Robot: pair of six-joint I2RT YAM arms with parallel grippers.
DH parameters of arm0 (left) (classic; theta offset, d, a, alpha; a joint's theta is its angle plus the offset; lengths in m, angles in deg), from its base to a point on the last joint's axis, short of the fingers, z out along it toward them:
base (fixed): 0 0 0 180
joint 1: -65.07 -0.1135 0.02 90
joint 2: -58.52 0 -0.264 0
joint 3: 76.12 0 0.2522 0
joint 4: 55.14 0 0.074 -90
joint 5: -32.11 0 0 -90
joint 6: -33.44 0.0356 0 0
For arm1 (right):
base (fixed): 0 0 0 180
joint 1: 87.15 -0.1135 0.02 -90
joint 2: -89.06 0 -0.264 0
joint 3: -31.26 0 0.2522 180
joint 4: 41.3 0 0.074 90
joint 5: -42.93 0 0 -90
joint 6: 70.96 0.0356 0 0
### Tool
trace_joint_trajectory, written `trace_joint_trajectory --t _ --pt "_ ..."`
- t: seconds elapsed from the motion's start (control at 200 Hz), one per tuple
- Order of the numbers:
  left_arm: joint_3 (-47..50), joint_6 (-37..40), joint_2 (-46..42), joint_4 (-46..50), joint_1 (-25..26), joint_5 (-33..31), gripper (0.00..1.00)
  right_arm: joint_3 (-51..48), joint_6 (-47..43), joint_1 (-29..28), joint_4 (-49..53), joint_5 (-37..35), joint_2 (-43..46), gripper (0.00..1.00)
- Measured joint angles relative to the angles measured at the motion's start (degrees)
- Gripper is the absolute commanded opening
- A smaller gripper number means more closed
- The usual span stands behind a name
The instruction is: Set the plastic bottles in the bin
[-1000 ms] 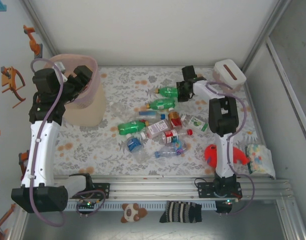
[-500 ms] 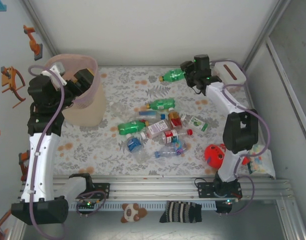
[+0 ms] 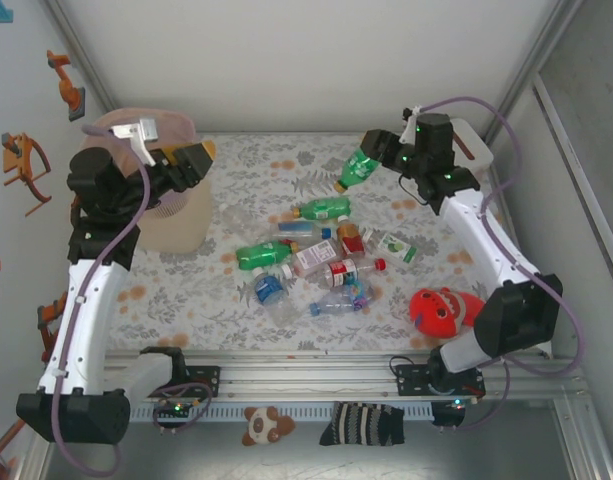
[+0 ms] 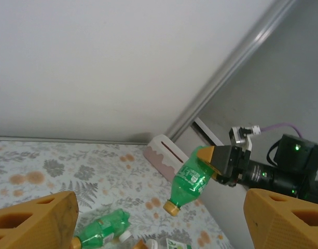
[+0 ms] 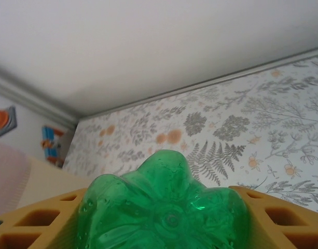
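A plain white wall (image 4: 96, 62) rises beyond the left fingers (image 4: 34, 220); a floral-print worktop (image 4: 55, 166) spreads below them, an aluminium post (image 4: 236, 57) to their right.

A: Green bottle (image 5: 164, 192) is showing as glossy, translucent plastic, moulded lobes at its base.
B: Fingers (image 5: 44, 228) of the right gripper (image 5: 164, 218) are looking like matt ochre plastic. Table cover (image 3: 246, 170) is reading as matt, printed. Bin (image 3: 181, 225) is appearing as translucent plastic; front rail (image 3: 326, 365) is gleaming, metal.

Bin (image 3: 176, 218) at table (image 3: 256, 160) far-left corner; bottles (image 3: 306, 258) heaped mid-table, one bottle (image 3: 356, 170) aloft behind them; round toy (image 3: 438, 308) toward near-right corner.
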Motion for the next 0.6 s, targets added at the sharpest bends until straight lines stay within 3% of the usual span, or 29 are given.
trace_joint_trajectory --t 0.3,0.601 --pt "0.0 6.34 4.26 -0.61 11.63 2.29 0.83 -1.55 -16.72 0.0 5.55 13.35 9.81 0.24" --pt "-0.52 9.99 10.49 -2.49 22.99 7.02 0.9 -1.55 -27.91 -0.02 10.4 28.39 17.38 0.18"
